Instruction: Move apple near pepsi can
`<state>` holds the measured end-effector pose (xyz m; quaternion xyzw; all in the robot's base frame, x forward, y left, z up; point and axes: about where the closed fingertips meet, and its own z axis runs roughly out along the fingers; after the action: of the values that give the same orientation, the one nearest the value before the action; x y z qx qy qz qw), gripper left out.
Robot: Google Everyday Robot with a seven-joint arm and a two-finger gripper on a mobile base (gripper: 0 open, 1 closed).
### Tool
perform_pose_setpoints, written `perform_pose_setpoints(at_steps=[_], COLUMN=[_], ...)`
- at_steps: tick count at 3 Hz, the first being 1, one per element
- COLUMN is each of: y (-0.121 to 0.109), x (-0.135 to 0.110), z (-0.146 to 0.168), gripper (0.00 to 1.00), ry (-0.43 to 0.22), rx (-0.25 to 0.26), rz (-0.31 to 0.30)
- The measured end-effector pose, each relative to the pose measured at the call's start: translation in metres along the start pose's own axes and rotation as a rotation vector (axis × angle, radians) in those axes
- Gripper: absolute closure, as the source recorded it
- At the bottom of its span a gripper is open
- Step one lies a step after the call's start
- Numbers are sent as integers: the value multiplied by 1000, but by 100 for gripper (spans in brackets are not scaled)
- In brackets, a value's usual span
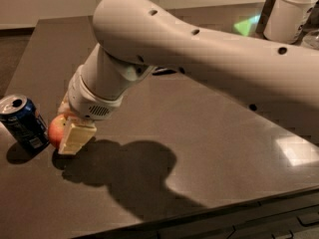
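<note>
At the left of the frame, the cream-coloured two-finger gripper (66,128) is clamped on the small round red-orange apple (56,129). One flat finger (76,136) presses its near side (the other is mostly hidden behind the fruit). The apple lies just right of the dark blue, silver-topped pepsi can (22,124), which stands upright at the left edge; whether they touch I cannot tell. The bulky white arm (199,44) crosses the dark glossy table (209,148) from the right.
</note>
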<state>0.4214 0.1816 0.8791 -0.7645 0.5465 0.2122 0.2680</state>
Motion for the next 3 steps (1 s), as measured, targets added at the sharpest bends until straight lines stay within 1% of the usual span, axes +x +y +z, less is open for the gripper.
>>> perform_pose_setpoints(at_steps=[1,2,3], y=[-7,-12,-16], x=[-7,-5,-4], z=[12,22,27], gripper=[100,83,59], ry=[6,20,23], rx=[-7,-2,5], rz=[-17,-27,-39])
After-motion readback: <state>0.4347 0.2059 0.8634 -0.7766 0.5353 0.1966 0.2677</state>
